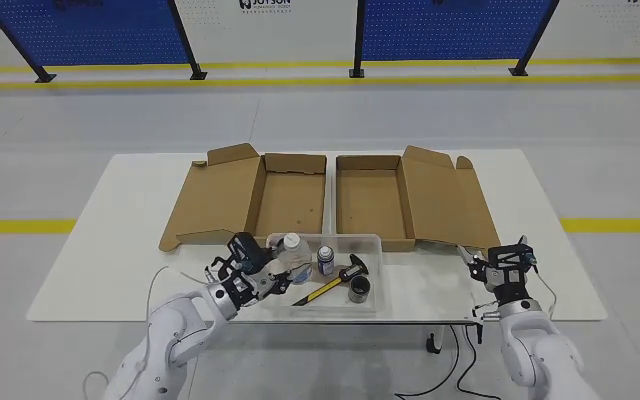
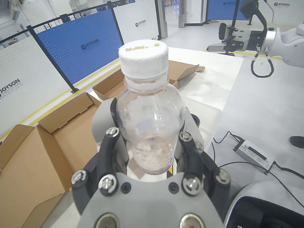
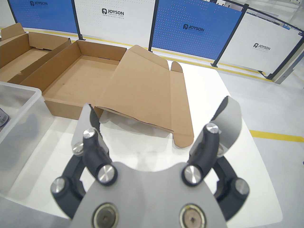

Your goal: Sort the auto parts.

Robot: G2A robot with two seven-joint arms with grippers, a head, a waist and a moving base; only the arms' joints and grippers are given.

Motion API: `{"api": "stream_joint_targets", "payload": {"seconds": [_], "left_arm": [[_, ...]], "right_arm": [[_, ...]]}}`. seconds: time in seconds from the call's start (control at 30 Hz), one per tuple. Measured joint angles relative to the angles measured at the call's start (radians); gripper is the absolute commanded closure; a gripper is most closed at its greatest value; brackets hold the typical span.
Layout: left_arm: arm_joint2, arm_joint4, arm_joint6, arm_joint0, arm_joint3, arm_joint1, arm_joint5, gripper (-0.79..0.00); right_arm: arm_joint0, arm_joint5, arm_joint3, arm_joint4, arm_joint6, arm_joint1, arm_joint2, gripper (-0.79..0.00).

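Observation:
My left gripper is shut on a clear plastic bottle with a white cap; from above, the bottle hangs over the left end of a clear plastic bin. In the bin lie a small blue-and-white bottle, a black cylindrical part and a yellow-handled tool. Two open cardboard boxes, left and right, sit behind the bin. My right gripper stands open and empty near the table's front right, in front of the right box's flap.
The white table has free room at its left and right ends. Box flaps lie flat outward. A power brick and cables rest on the floor. Barrier panels stand behind the table.

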Motion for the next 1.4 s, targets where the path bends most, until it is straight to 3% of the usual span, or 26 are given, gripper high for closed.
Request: {"api": "stream_joint_targets", "payload": {"seconds": [0.2, 0.4, 0.6, 1.07, 1.4], "left_arm": [[0.020, 0.001, 0.001, -0.043, 0.022, -0.006, 0.082, 0.000], [0.077, 0.023, -0.038, -0.118, 0.047, -0.023, 0.246, 0.000], [0.143, 0.027, -0.046, -0.215, 0.127, -0.045, 0.387, 0.000], [0.290, 0.042, 0.022, -0.429, 0.474, -0.105, 0.612, 0.000], [0.314, -0.037, 0.080, -0.529, 0.682, -0.137, 0.617, 0.000]], "right_arm": [[0.000, 0.000, 0.000, 0.000, 0.000, 0.000, 0.000, -0.785], [0.000, 0.000, 0.000, 0.000, 0.000, 0.000, 0.000, -0.785], [0.000, 0.000, 0.000, 0.000, 0.000, 0.000, 0.000, -0.785], [0.000, 0.000, 0.000, 0.000, 0.000, 0.000, 0.000, -0.785], [0.000, 0.000, 0.000, 0.000, 0.000, 0.000, 0.000, -0.785]]}}
